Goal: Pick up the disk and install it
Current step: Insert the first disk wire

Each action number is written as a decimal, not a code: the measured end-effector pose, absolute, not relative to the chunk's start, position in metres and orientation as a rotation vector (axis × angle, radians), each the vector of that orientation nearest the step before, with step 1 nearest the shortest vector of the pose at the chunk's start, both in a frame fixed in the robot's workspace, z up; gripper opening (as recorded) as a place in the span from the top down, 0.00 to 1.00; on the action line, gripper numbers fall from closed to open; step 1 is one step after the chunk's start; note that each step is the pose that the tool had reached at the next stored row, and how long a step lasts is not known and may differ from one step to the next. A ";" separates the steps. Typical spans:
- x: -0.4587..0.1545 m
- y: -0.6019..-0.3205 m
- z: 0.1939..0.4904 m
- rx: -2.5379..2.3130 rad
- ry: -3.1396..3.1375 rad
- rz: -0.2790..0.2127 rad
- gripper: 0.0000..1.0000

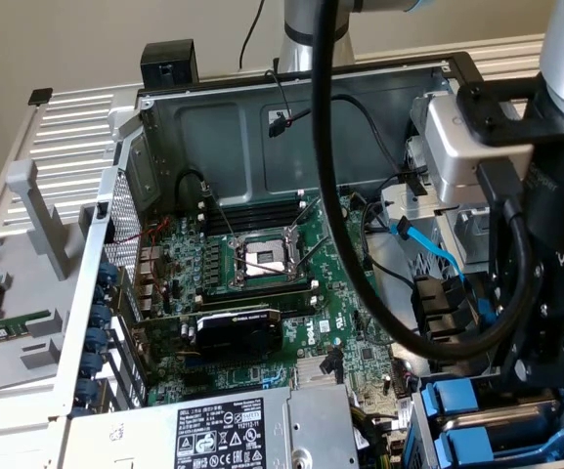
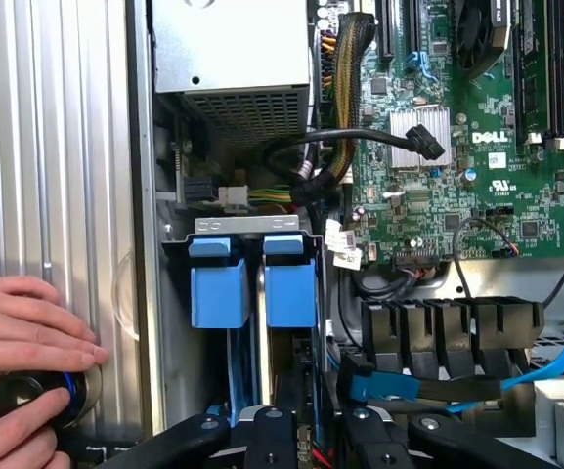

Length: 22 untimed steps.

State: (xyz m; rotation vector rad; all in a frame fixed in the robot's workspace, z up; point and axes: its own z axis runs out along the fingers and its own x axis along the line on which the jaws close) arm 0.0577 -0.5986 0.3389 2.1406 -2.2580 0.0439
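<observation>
Finger links (image 2: 270, 442) of your gripper (image 2: 313, 438) show as black bars standing over the drive bay (image 2: 247, 225) with their tips hidden, so you cannot tell whether they are spread, pressed together or pinching anything. From the exterior view you see the gripper's black body hanging low over the corner of the case (image 1: 291, 107) at that view's right, with a thick black cable (image 1: 360, 293) looping across in front of it

The disk (image 2: 289, 281) sits on edge in the bay, its blue carrier end facing you, in line with the gap between the links. Just beside it, on the side toward the case wall, stands a second blue carrier (image 2: 215, 283). The two are level with each other, with a narrow gap between them

Past the bay you have the power supply (image 2: 231, 49), and on the disk's other side the motherboard (image 2: 477, 166), with its processor socket (image 1: 265, 259) showing in the exterior view. A blue cable (image 2: 555, 366) runs near the bay on the motherboard side

Outside the case, on the ribbed metal surface (image 2: 57, 147), a person's hand (image 2: 27, 318) lies flat near the case wall. Right beside it, more of a hand curls round a black knob (image 2: 29, 399) with a blue ring
</observation>
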 end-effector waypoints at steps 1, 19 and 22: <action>0.058 -0.598 0.340 2.140 -2.258 0.044 0.75; 0.057 -0.616 0.358 2.180 -2.300 -0.029 0.75; 0.057 -0.625 0.358 2.188 -2.308 -0.049 0.75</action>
